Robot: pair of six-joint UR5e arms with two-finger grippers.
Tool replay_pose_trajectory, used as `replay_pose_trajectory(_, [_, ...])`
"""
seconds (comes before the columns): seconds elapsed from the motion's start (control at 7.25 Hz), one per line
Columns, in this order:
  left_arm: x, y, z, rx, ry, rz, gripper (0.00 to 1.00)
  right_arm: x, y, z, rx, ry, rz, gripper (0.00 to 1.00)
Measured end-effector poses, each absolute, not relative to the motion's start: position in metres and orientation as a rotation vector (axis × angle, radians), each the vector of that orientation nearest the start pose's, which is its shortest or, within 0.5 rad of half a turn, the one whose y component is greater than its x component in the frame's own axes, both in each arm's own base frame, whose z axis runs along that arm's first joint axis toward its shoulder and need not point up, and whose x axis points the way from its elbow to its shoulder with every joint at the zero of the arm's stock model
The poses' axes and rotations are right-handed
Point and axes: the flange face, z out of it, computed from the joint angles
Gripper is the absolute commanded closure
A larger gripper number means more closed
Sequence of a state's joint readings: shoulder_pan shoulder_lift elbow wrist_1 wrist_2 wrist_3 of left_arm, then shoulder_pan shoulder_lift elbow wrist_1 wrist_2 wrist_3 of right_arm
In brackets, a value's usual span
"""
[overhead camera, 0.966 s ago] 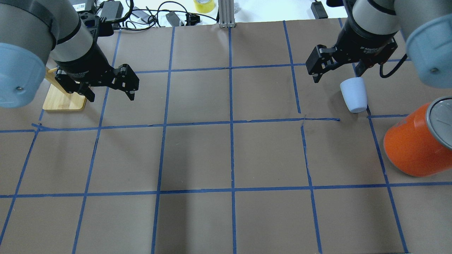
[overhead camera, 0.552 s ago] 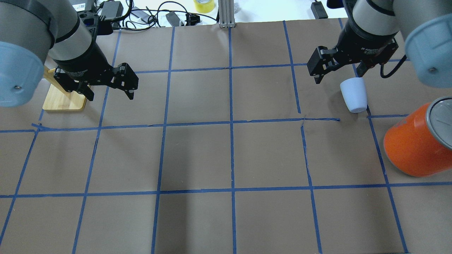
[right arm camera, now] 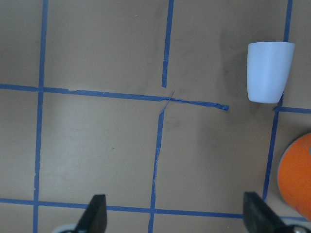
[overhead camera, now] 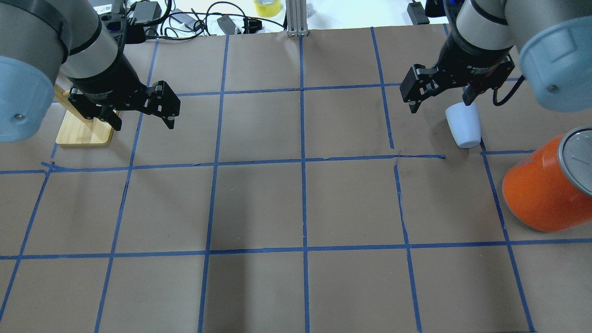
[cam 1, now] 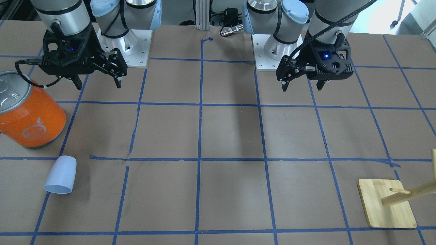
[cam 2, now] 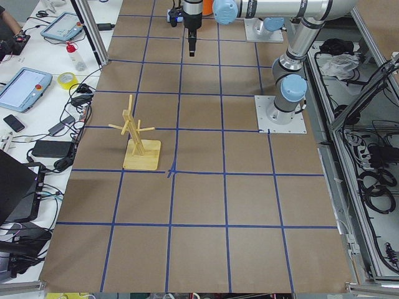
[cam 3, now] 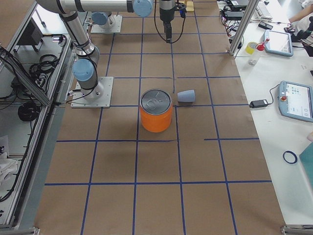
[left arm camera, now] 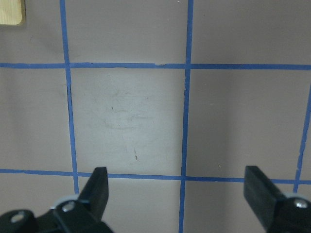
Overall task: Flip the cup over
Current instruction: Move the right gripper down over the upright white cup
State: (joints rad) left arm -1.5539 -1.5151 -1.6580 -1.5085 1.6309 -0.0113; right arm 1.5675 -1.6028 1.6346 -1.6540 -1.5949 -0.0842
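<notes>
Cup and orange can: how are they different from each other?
The cup is small; the orange can is much bigger. The cup is pale lavender-blue all over; the orange can is bright orange with a silver lid. The cup lies on its side; the orange can stands upright. Both sit on the brown table, near each other but not touching, and nothing is holding either one.

Brown table (overhead camera: 259, 203), blue tape grid (overhead camera: 303, 161); white side bench (cam 3: 264, 147).
</notes>
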Motion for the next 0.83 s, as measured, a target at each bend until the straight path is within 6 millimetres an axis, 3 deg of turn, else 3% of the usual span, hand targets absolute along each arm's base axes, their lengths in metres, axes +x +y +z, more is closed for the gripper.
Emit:
replay_pose_trajectory(0.14, [-0.120,-0.473,0.477,-0.049,3.082,-0.044,0.00,0.112,-0.500,0.462,-0.076,3.167,-0.041,0.00])
replay_pose_trajectory(0.55, [-0.120,-0.473,0.476,-0.048,3.084,-0.039,0.00,0.046,-0.576,0.383,0.034,3.236,-0.101,0.00])
replay_pose_trajectory(0.83, [-0.120,-0.473,0.476,-0.038,3.083,-0.038,0.00,0.008,-0.608,0.337,0.022,3.280,-0.109,0.00])
